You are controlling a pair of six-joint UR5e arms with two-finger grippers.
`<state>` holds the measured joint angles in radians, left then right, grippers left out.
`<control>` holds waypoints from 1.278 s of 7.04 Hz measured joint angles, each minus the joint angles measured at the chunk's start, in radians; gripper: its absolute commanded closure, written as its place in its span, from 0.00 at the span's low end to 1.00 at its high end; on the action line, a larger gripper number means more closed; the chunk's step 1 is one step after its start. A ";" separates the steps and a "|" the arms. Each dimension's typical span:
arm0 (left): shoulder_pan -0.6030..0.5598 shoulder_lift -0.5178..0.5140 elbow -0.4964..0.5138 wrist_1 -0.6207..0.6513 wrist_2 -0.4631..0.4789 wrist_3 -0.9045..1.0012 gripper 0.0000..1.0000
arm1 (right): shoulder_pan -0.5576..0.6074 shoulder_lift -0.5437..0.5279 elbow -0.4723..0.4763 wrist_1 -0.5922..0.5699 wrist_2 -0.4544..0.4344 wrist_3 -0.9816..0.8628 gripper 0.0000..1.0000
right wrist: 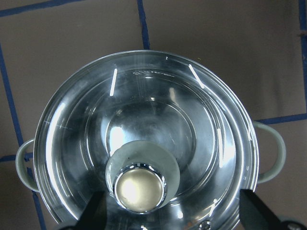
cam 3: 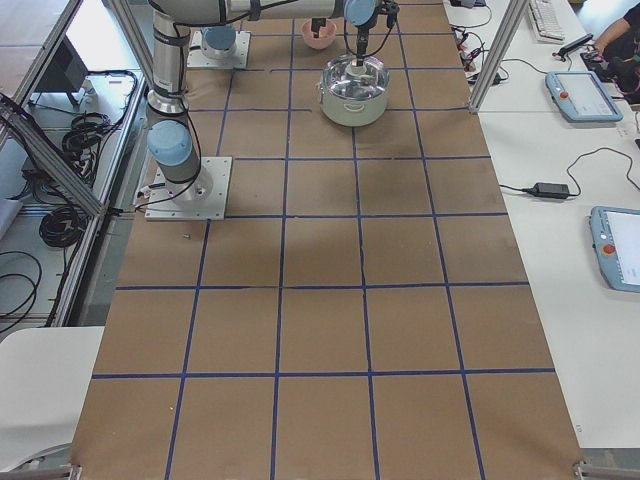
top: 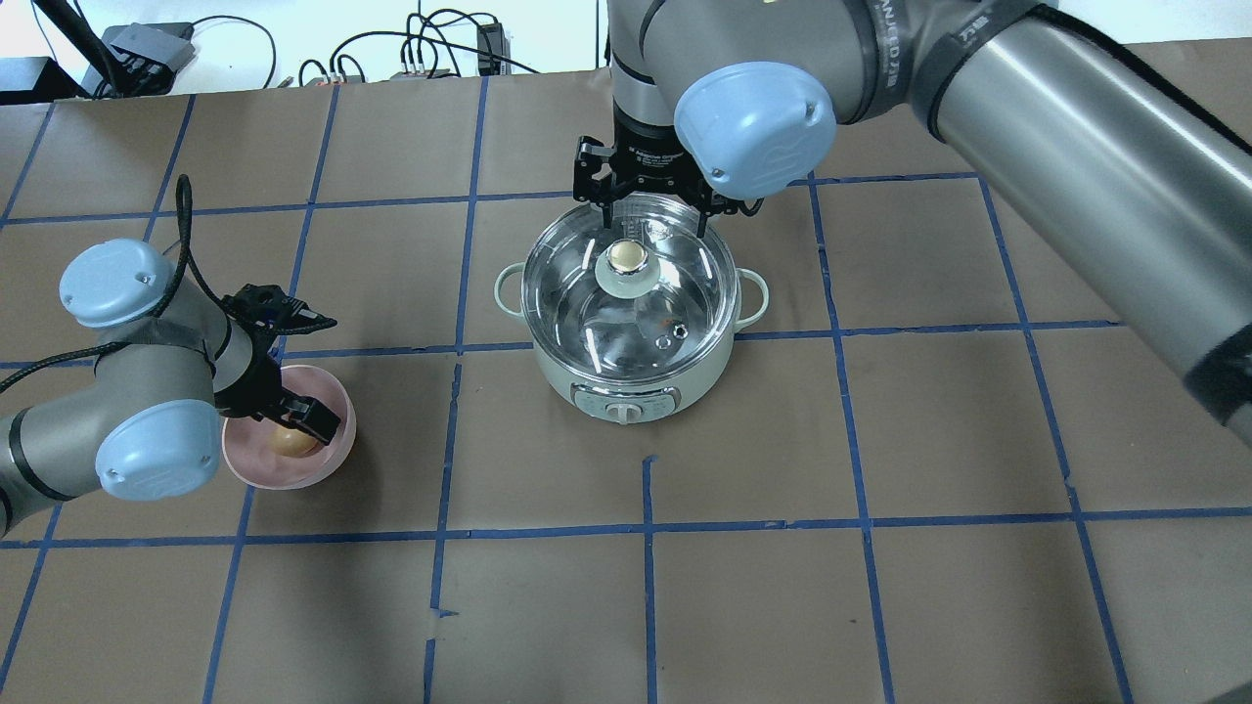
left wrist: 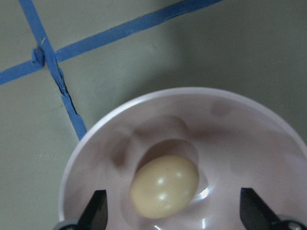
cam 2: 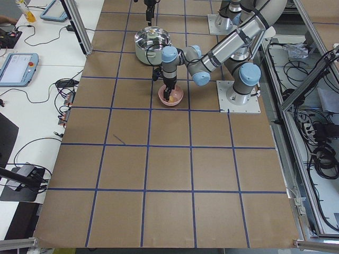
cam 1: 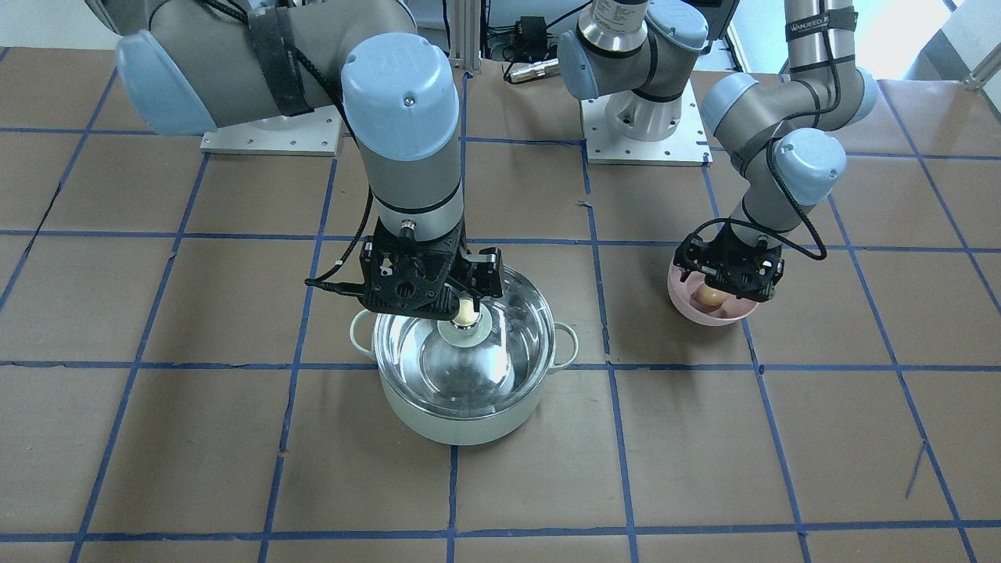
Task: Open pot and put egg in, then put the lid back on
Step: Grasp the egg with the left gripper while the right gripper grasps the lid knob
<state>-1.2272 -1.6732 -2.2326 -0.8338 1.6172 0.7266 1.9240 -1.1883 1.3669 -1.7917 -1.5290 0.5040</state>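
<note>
The pale mint-green pot [top: 626, 391] stands mid-table with the glass lid [top: 675, 293] on it. The lid's beige knob [top: 626, 257] shows in the right wrist view [right wrist: 139, 189]. My right gripper [cam 1: 469, 301] hangs open just above the lid, one finger on each side of the knob and not touching it. The tan egg [left wrist: 164, 186] lies in the small pink bowl [top: 333, 455]. My left gripper [top: 311, 376] is open and lowered into the bowl, its fingers [left wrist: 96, 211] astride the egg. The egg also shows in the front view [cam 1: 712, 295].
The table is brown paper with a blue tape grid. The pot has a control dial [top: 618, 413] on its front and loop handles [top: 753, 293] at both sides. The arm bases [cam 1: 645, 117] stand at the robot's edge. Cables lie beyond the far edge.
</note>
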 measured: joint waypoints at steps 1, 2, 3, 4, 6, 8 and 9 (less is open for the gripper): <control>-0.003 -0.001 -0.001 0.001 -0.002 0.031 0.04 | 0.016 0.024 0.004 -0.042 -0.004 0.022 0.06; -0.003 -0.003 -0.003 0.003 -0.004 0.047 0.04 | 0.030 0.043 0.006 -0.074 -0.010 0.038 0.09; -0.003 -0.004 -0.006 0.004 -0.006 0.053 0.04 | 0.040 0.055 0.007 -0.090 -0.014 0.048 0.11; -0.003 -0.007 -0.009 0.005 -0.009 0.054 0.04 | 0.044 0.061 0.009 -0.095 -0.013 0.048 0.14; -0.003 -0.008 -0.010 0.005 -0.011 0.054 0.04 | 0.045 0.058 0.031 -0.097 -0.012 0.020 0.23; -0.001 -0.020 -0.010 0.003 -0.005 0.048 0.01 | 0.045 0.049 0.050 -0.097 -0.013 0.009 0.45; -0.003 -0.042 0.002 0.006 -0.001 0.025 0.01 | 0.044 0.047 0.053 -0.097 -0.012 0.007 0.66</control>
<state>-1.2299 -1.7148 -2.2304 -0.8274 1.6160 0.7514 1.9679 -1.1409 1.4203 -1.8883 -1.5408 0.5108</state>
